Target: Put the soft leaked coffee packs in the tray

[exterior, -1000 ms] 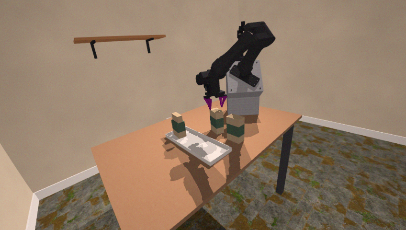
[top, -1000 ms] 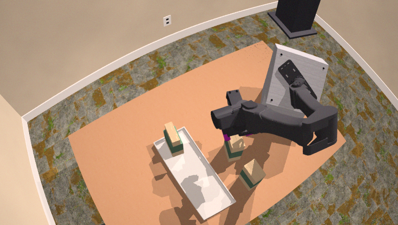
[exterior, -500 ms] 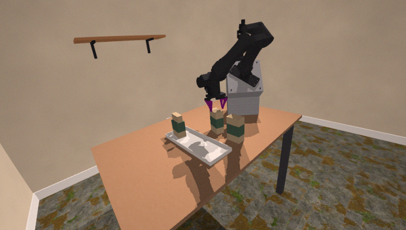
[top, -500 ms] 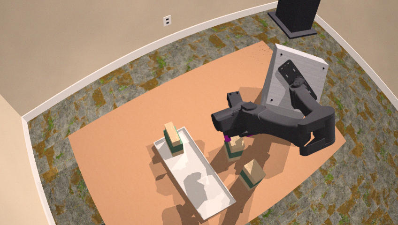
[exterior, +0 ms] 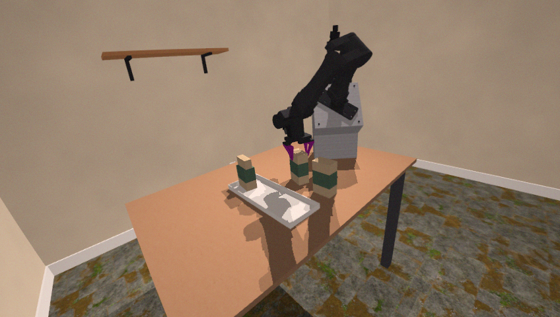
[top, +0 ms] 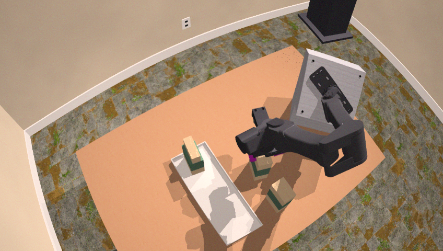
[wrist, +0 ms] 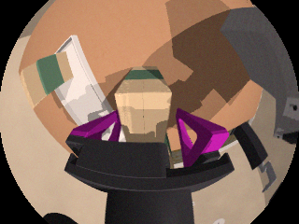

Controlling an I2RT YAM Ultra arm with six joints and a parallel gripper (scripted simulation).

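Observation:
Three tan coffee packs with a green band stand on the table. One pack [top: 193, 154] stands inside the white tray [top: 214, 191] at its far end; it also shows in the exterior view [exterior: 246, 172] and the wrist view [wrist: 47, 77]. The middle pack [top: 260, 166] stands beside the tray. My gripper [exterior: 298, 148] is open, and its purple fingers stand on either side of this pack's top [wrist: 145, 110] without closing on it. The third pack [top: 280, 194] stands nearer the table's front edge, apart from the gripper.
The grey robot base block [top: 327, 90] stands at the back of the table. The tray's long near part holds nothing. A wall shelf [exterior: 162, 53] hangs far off. The third pack [exterior: 324, 177] stands close to the right of the middle pack [exterior: 300, 167].

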